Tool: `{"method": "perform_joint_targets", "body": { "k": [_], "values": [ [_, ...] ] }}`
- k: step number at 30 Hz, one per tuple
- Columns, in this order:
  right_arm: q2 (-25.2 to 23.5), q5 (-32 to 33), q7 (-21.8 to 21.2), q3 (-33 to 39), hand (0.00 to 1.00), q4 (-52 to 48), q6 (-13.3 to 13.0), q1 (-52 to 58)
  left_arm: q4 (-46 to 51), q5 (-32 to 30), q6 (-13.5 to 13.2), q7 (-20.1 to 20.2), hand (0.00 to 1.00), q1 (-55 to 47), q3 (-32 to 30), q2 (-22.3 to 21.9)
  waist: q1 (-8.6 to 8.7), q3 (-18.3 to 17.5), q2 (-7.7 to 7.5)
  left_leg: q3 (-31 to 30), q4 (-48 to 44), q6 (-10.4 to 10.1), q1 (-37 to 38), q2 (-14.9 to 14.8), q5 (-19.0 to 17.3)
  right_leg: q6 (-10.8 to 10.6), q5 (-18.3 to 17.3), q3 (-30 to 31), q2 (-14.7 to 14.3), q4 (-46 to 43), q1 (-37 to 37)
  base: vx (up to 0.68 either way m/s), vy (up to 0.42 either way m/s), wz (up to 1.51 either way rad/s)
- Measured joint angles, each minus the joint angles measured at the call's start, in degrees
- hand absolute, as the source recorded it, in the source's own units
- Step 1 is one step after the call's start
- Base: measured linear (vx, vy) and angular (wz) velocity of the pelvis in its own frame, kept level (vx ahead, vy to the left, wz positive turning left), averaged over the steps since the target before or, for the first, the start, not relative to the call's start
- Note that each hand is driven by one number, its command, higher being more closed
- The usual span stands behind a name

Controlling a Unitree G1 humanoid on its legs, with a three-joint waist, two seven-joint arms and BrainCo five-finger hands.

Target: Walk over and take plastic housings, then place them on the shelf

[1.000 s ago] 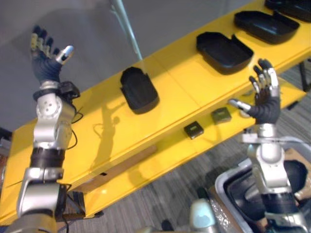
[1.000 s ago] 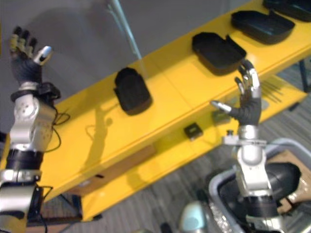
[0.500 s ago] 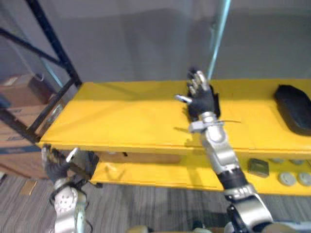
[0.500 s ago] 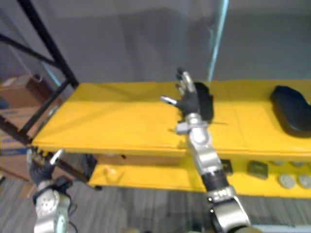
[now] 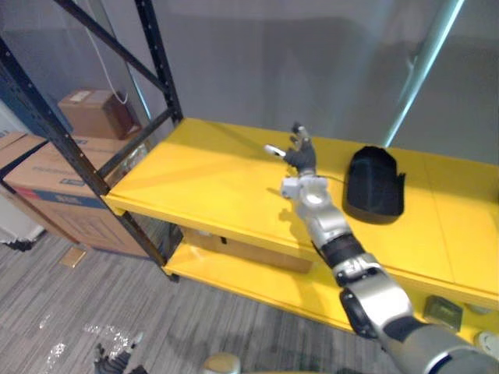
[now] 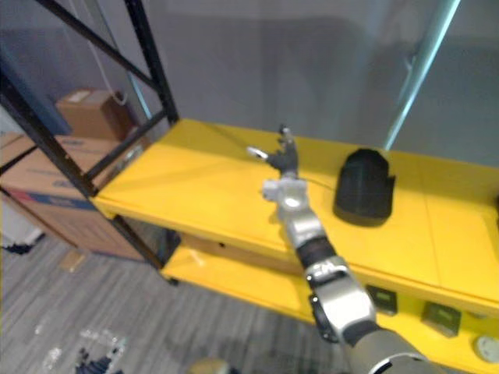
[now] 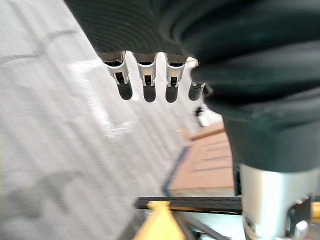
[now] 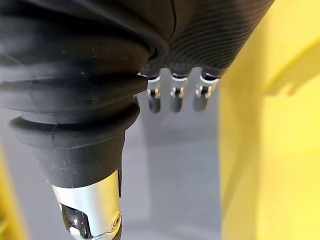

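Found the black plastic housing [image 5: 374, 185] lying on the top deck of the yellow shelf [image 5: 203, 179], touched by nothing. Noted the right hand [image 5: 300, 156] just left of it and apart, fingers spread and upright, empty; half a second back had seen it right in front of that housing. Saw the whole picture swung left meanwhile, bringing in a black rack frame [image 5: 160, 58] and cardboard boxes [image 5: 47, 183]. Judged the right hand about to move in against the housing's left side to adjust it. Caught in the left wrist view the left hand [image 7: 145, 82], fingers straight over grey floor [image 7: 50, 125], holding nothing; made out merely as dark fingertips low in the eye views
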State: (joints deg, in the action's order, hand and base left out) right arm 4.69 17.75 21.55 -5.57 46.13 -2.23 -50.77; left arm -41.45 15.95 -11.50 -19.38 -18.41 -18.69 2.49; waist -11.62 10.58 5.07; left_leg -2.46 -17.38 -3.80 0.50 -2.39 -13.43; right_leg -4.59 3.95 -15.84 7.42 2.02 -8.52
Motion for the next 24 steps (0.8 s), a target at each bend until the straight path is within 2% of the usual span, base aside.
{"method": "perform_joint_targets", "body": {
  "k": [3, 6, 9, 15, 19, 24],
  "values": [
    [0.98, 0.03, 1.21, 2.18, 0.00, 1.97, 1.18, -0.89, -0.91, 0.01, 0.00, 0.98, 0.00, -0.30, 1.14, -0.31, -0.26, 0.99, 0.69, -0.75, -0.63, 0.03, -0.61, -0.16, 0.05, -0.04, -0.28, -0.71, -0.29, -0.02, 0.01, 0.02, -0.003, 0.16],
    [2.32, 0.04, 1.04, 4.51, 0.00, 2.59, 2.49, -1.47, -2.64, 2.17, 0.12, 2.21, 0.00, 0.22, 4.18, -0.59, -0.24, 2.18, 2.29, -1.48, -0.64, 0.03, -0.67, 0.01, 0.11, -0.68, -1.05, -1.35, -0.14, -0.66, -0.03, 0.03, 0.006, 0.11],
    [3.88, 0.03, 0.71, 6.58, 0.00, 4.32, 2.71, -2.21, -2.67, 3.28, 0.43, 2.82, 0.00, 0.33, 6.60, -0.67, -0.21, 2.89, 3.53, -1.69, 0.11, -0.13, -0.56, 0.08, 0.52, -0.92, -2.18, -1.50, 0.15, -2.13, 0.74, 0.03, 0.005, 0.05],
    [6.98, 0.07, -0.39, 9.15, 0.00, 5.71, 3.56, -2.39, -2.74, 4.00, 0.92, 4.20, 0.00, 0.41, 10.15, -0.65, -0.16, 3.14, 4.08, -1.59, 2.75, -0.74, -0.38, 0.18, 3.04, -0.61, -3.66, -1.61, 0.78, -4.68, 3.12, 0.04, -0.018, 0.04],
    [8.24, 1.82, -0.44, 11.38, 0.00, 6.80, 3.78, -2.52, -3.07, 4.24, 1.66, 5.14, 0.00, 0.45, 13.11, -0.74, -0.11, 3.90, 5.65, -1.57, 3.78, -0.96, 0.66, 0.13, 4.44, -0.58, -5.66, -1.54, 1.33, -7.84, 3.86, -0.01, -0.025, 0.01],
    [9.36, 1.68, -0.19, 14.30, 0.00, 7.45, 3.49, -3.24, -3.27, 4.23, 1.81, 6.43, 0.00, 0.30, 14.71, -0.67, -0.12, 4.22, 6.33, -1.67, 7.60, -1.15, 0.74, 0.05, 7.31, 0.03, -6.93, -1.31, 1.78, -10.95, 6.95, -0.08, -0.041, 0.03]
  ]
}}
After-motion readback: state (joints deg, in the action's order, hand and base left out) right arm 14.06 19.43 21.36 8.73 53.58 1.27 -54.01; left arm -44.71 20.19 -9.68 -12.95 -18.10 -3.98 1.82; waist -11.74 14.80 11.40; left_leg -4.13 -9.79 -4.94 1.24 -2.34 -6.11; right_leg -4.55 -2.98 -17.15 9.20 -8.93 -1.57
